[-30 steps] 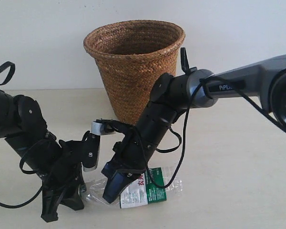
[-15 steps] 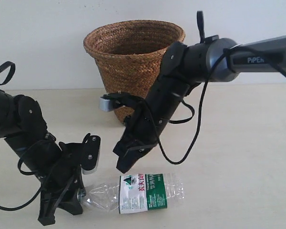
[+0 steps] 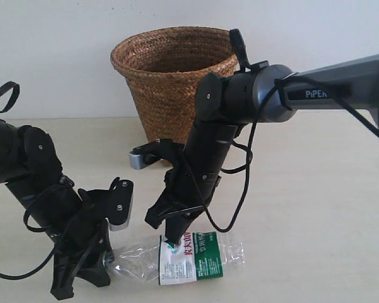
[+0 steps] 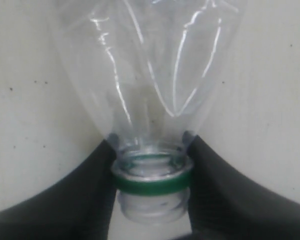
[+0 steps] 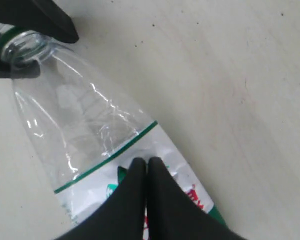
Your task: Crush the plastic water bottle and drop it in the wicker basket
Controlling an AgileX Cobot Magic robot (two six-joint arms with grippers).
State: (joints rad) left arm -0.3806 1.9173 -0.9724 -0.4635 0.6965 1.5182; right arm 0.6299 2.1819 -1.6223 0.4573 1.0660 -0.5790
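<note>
Grip on the neck comes from our left hand (image 4: 150, 175), whose dark fingers (image 4: 90, 180) are clamped on either side of the green ring of the plastic water bottle (image 3: 189, 255). We judge this pins the bottle so it cannot roll or skid when pressed. The bottle lies on its side on the tabletop (image 3: 316, 214), its clear shoulder creased and its labelled half looking fuller. Our right hand (image 5: 147, 167) has its two fingers closed tip to tip with nothing between them. It points down at the label like a blunt punch, either touching it or just above; we cannot tell which. The wicker basket (image 3: 177, 88) stands upright behind both arms with its mouth open, near a plain white wall (image 3: 50, 50). The pale tabletop looks smooth and hard, a firm base for crushing.
</note>
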